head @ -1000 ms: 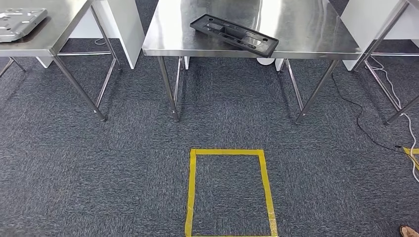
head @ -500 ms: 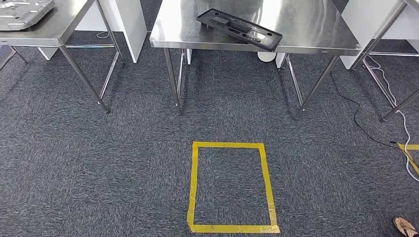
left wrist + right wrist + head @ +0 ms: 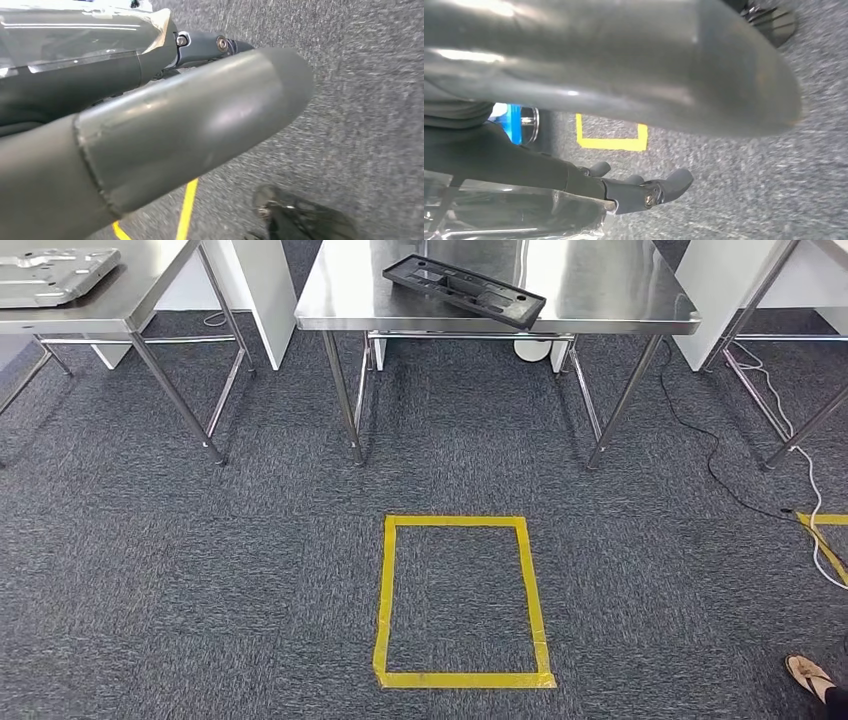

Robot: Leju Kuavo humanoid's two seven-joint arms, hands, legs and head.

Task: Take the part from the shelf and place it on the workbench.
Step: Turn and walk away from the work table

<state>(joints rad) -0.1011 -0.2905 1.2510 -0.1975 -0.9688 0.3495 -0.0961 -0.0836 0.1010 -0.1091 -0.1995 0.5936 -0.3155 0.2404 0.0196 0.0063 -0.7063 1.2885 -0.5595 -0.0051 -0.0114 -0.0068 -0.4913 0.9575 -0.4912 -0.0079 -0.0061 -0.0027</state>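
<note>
Both hands [image 3: 165,130] [image 3: 624,75] hang well apart from part [image 3: 463,289].

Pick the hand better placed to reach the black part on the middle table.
Right, marginally: the black part lies slightly right of centre in the head view. Left hand and right hand both hang over carpet, far off.

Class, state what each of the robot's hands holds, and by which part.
Nothing is held: the left hand and the right hand both hang bare above the carpet.
</note>
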